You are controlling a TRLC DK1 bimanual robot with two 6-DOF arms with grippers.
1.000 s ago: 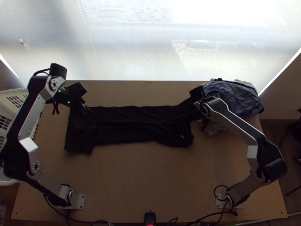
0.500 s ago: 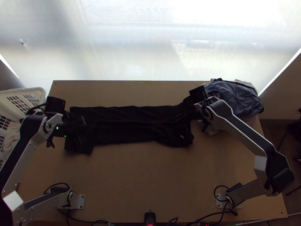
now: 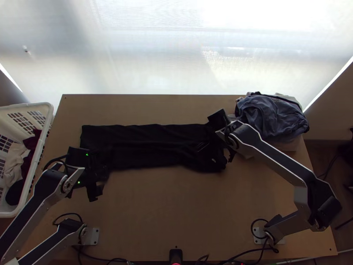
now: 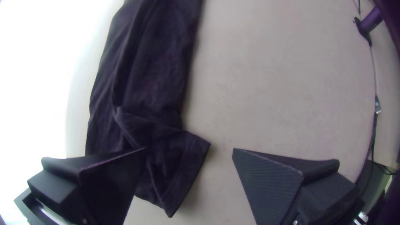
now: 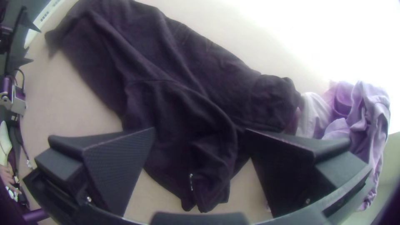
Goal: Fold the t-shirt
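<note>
Handling looks easy: you have a shirt [image 3: 145, 145], likely light, soft and limp, lying long and narrow across the table [image 3: 176, 207]. Your left gripper [image 4: 188, 149] at its near left corner and right gripper [image 5: 200, 129] over its right end both stand wide open, holding nothing. Pinch the flat left corner through all layers; you have room nearside, but the pile [image 3: 273, 115] crowds the right end.
</note>
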